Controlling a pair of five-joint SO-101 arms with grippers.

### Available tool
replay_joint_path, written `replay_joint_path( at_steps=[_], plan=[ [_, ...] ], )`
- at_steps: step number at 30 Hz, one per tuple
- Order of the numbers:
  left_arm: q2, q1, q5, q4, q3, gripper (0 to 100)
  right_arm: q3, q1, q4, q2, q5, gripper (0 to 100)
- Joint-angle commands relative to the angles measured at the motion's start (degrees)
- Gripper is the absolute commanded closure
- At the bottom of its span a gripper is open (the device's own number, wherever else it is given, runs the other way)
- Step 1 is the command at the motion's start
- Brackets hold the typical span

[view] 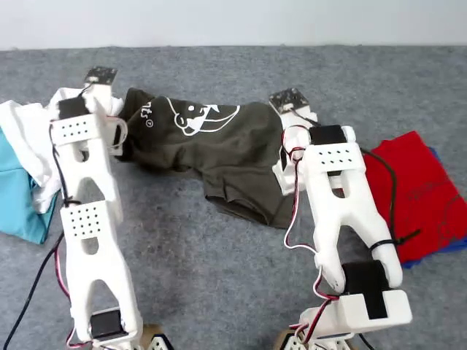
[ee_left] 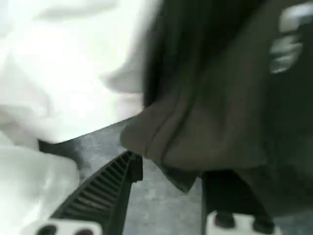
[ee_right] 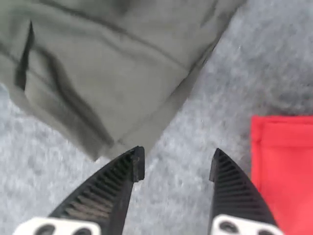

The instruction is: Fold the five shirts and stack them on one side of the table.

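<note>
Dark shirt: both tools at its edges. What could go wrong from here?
1. The left tool is open where the dark shirt meets the white shirt; closing might pinch both and drag the white one along.
2. The right tool is open over bare table, the dark hem just off to one side; it may close on nothing.
3. The red shirt lies close on its other side and could get snagged.

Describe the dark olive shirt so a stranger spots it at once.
On the grey table, look between the left arm and the right arm. The dark olive shirt lies rumpled there, between a white shirt and a red shirt. Only it bears a white drawing.
</note>
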Motion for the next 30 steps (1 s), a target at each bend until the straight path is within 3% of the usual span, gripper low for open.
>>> replay_joint_path(
  at_steps=[1,14,21,24,30],
  plan=[
    [-5.5,1.4,6.4,-0.4,-2.2,80,-0.4,0.0,-3.9,-2.6,-2.4,77.5],
    [-6.1,-8.4,9.7,1.3,-6.7,80,-0.4,-0.2,-6.0,-2.6,-4.3,77.5],
    [-6.2,-7.6,9.8,1.2,-7.5,81,-0.9,1.4,-12.8,2.2,-5.3,77.5],
    [-6.2,-7.3,12.7,1.2,-7.6,81,-3.4,2.4,-19.1,7.6,-10.3,77.5],
    [-5.8,-7.6,14.4,1.2,-7.5,81,-14.2,0.4,-13.8,19.5,-15.0,77.5]
  ],
)
